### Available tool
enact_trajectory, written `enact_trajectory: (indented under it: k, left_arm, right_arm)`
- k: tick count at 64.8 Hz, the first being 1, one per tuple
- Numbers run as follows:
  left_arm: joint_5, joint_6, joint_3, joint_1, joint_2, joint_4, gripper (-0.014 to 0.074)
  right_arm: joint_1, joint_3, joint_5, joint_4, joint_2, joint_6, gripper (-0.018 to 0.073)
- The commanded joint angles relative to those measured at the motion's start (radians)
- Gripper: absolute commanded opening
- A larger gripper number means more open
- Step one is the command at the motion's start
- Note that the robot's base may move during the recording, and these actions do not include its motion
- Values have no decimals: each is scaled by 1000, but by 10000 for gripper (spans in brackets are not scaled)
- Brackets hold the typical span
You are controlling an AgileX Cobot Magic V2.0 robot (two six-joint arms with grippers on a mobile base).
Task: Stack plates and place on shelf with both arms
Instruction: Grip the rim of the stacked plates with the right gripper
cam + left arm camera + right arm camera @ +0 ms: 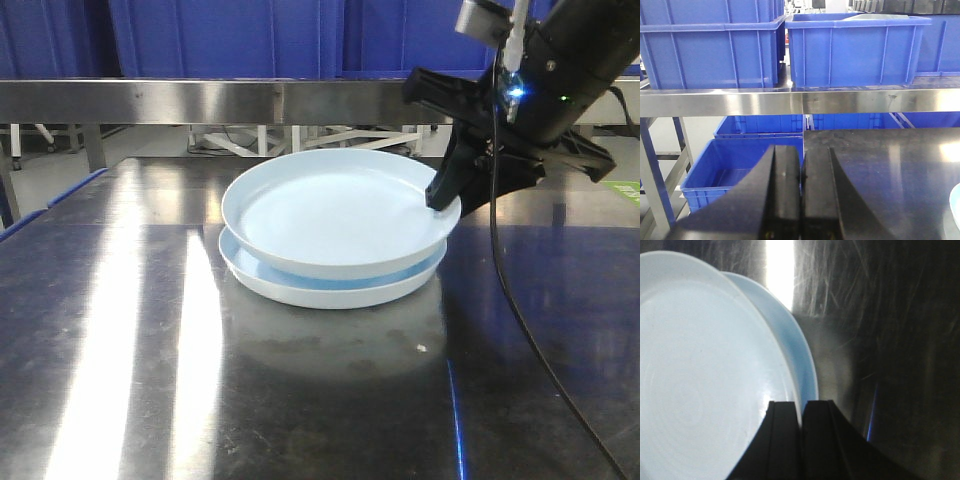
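Two pale bluish-white plates are stacked on the steel table. The upper plate [330, 215] [700, 375] sits slightly askew over the lower plate [330, 290] [801, 347], with a gap showing between them at the front. My right gripper [445, 200] [801, 407] is shut on the upper plate's right rim, one finger inside and one outside. My left gripper [801, 155] shows only in its own wrist view. It is shut with nothing in it and points at the shelf rail, left of the plates. A sliver of plate [956, 205] shows at that view's right edge.
A steel shelf rail [200, 100] [800, 102] runs across behind the table [120, 380]. Blue crates [855, 47] stand on the shelf, and more blue bins [730, 172] sit below at the left. The right arm's cable [520, 320] hangs over the table's right side.
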Motion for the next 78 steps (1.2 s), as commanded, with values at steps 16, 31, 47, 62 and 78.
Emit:
enact_trajectory:
  k: [16,31,47,62,78]
  left_arm:
    - [-77,-4,-35,2,2,-2,82]
    - [-77,-4,-35,2,2,-2,82]
    - [-77,-4,-35,2,2,-2,82]
    - [-77,-4,-35,2,2,-2,82]
    - [-77,-4,-35,2,2,-2,82]
  right_arm:
    - [6,-26,-66,33,-16,-10,64]
    - [7,-26,-88,31,-15,-10,274]
    - [16,-26,-99,16,17,-10,345]
    - [44,-26,-113,9,44,-10,345]
    - [62,-26,-114,9,84,-10,342]
